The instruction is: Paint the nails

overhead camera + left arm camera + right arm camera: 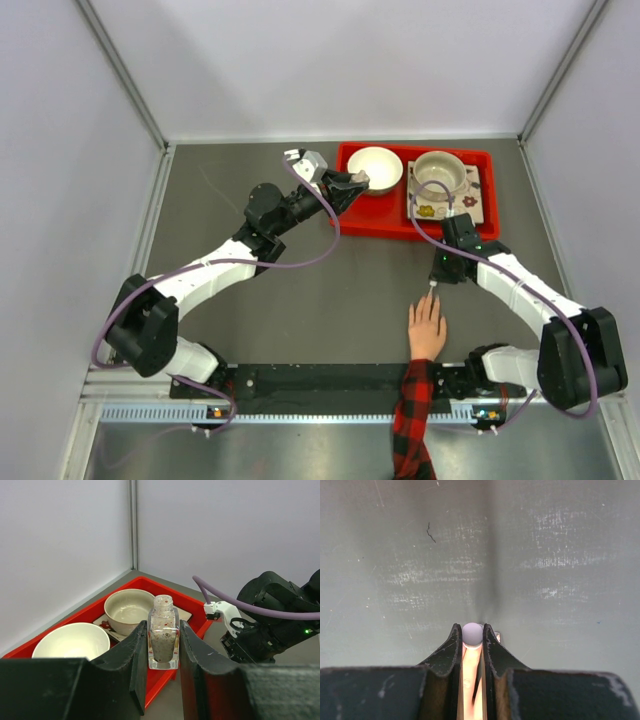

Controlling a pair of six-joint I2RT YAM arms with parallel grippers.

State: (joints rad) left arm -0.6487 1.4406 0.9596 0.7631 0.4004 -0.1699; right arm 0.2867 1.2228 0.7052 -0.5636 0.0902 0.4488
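A light-skinned hand (427,330) in a red-and-black plaid sleeve (412,425) lies flat on the table, fingers pointing away from the arms' bases. The nails are too small to make out. My right gripper (433,284) (470,628) hovers over the fingertips, shut on a round pale brush cap (472,634); a finger (470,680) shows below, between the jaws. My left gripper (357,184) (161,630) is by the red tray (390,215), shut on a small clear uncapped polish bottle (163,637), held upright.
The red tray (156,684) holds a white bowl (375,168) and a beige bowl (440,172) on a flowered square plate (472,205). Grey walls enclose the table on three sides. A black rail (320,385) runs along the near edge.
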